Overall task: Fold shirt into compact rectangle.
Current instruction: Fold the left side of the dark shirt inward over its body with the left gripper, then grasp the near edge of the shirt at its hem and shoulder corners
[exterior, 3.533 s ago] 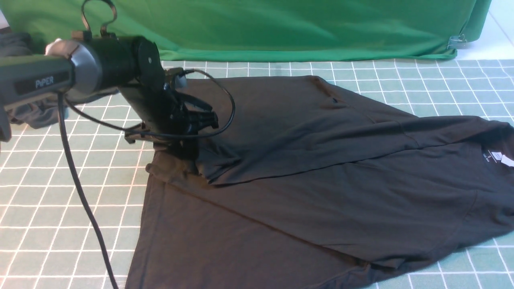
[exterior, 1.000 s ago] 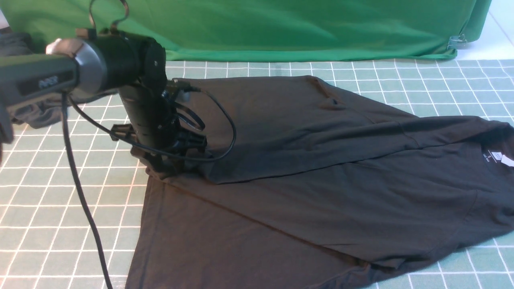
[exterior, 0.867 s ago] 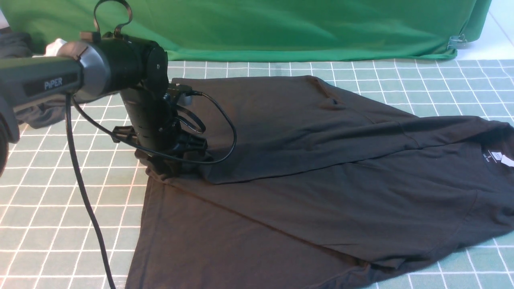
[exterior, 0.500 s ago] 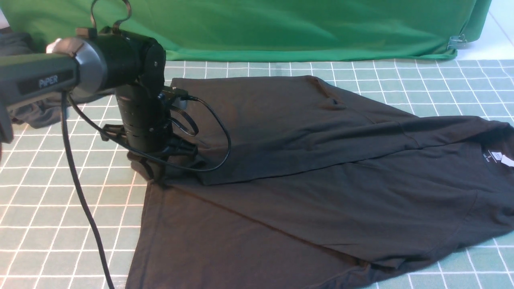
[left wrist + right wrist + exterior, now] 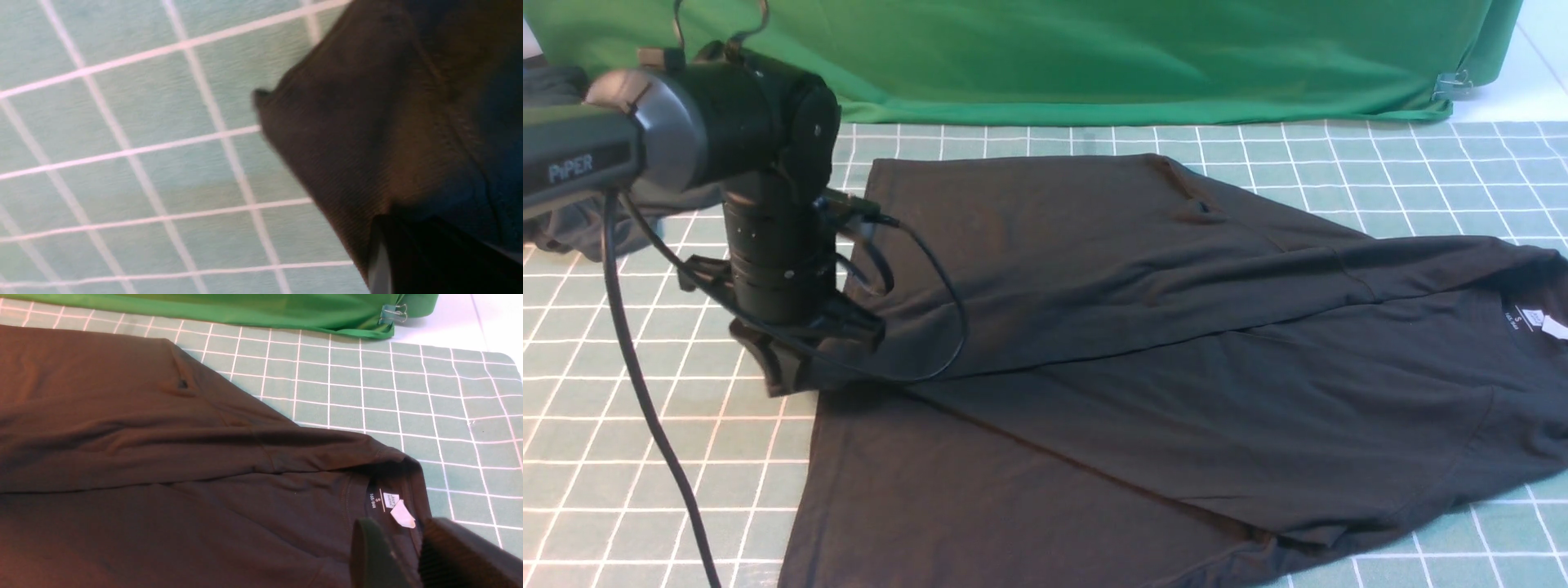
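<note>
Left pincer is pressed together on a hem corner of the shirt, at its left end. Right pincer stands slightly parted over the collar, beside the white label. The black shirt lies spread across the gridded tabletop, its far side folded over the middle and faintly creased.

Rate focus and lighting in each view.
Front view: sharp, evenly lit, though the shirt is so dark its folds barely show. Left wrist view: blurred and too close, mat lines and cloth both soft. Right wrist view: shirt and neck label crisp; only the right gripper is out of focus.
</note>
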`<act>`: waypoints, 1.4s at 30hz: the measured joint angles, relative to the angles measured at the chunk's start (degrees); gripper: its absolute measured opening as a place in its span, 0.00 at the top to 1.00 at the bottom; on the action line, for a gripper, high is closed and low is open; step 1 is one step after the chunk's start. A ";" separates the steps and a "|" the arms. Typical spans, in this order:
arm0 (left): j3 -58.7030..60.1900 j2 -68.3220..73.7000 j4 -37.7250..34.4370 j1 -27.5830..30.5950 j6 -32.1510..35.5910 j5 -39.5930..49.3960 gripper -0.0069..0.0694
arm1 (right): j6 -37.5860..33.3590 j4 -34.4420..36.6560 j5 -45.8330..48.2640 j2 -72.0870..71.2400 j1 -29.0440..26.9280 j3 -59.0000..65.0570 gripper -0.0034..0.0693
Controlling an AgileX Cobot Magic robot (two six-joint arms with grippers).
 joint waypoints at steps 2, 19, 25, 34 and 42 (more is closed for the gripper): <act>0.07 0.00 3.22 0.00 -2.23 -0.05 0.88 | 0.00 0.00 0.00 0.00 0.00 0.00 0.70; 5.91 -12.83 -13.26 -0.58 -6.45 -0.20 0.41 | 0.00 0.00 0.00 0.00 0.00 0.00 0.70; 27.06 -17.41 -16.03 -4.60 -13.31 -2.83 0.42 | 0.00 0.00 0.00 0.00 0.00 0.00 0.70; 40.05 -19.20 -21.21 -5.04 -15.31 -15.10 0.43 | 0.00 0.00 0.00 0.00 0.00 0.00 0.69; 40.51 -19.42 -21.53 -5.04 -15.47 -15.93 0.49 | 0.07 0.02 0.00 0.00 0.00 0.00 0.69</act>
